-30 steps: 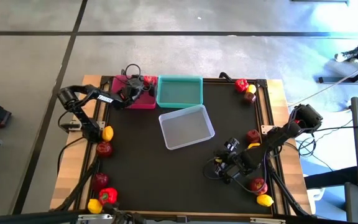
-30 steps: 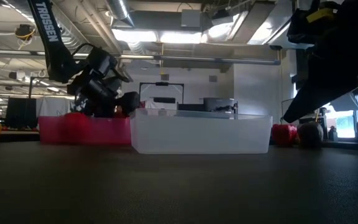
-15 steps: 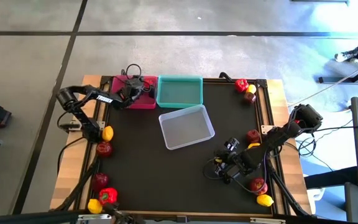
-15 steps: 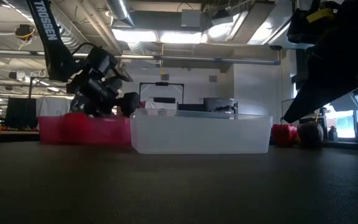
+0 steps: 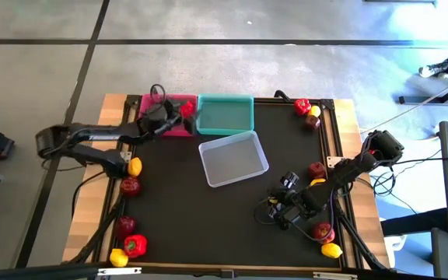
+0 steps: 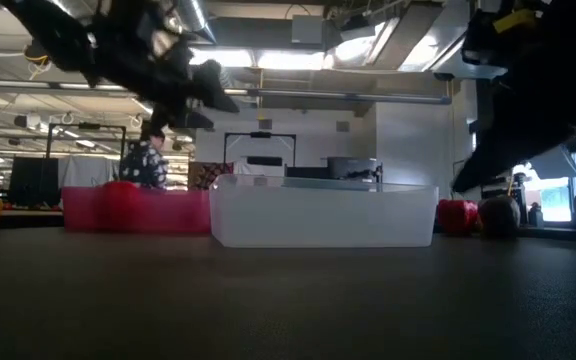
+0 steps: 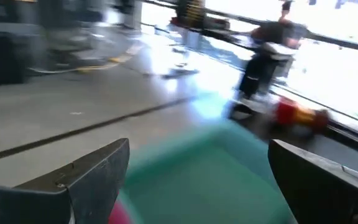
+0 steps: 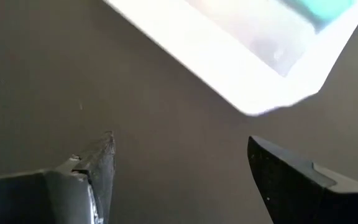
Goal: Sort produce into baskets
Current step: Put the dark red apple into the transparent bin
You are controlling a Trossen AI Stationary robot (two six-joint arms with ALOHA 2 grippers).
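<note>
My left gripper point(image 5: 176, 118) hangs open and empty above the right end of the pink basket point(image 5: 151, 102); in the low view it point(image 6: 204, 88) is well above the basket's rim. A red pepper point(image 5: 187, 108) lies in that basket. The teal basket point(image 5: 224, 113) stands beside it, and the translucent basket point(image 5: 233, 159) stands in front on the mat. My right gripper point(image 5: 275, 211) is open and empty, low over the mat at the near right. Its wrist view shows the translucent basket's corner point(image 8: 253, 68) ahead. Lemons, apples and peppers lie along both side edges.
On the left edge lie a lemon point(image 5: 134, 166), an apple point(image 5: 131, 186) and a near cluster with a pepper point(image 5: 134, 245). On the right lie a pepper point(image 5: 302, 106), an apple point(image 5: 316, 169) and an apple point(image 5: 321, 231) with a lemon point(image 5: 331, 250). Bare mat lies between.
My left gripper has risen from inside the pink basket to well above its rim. Its arm has swung out toward the table's left edge. A red pepper stays lying in the pink basket. My right arm has kept still.
</note>
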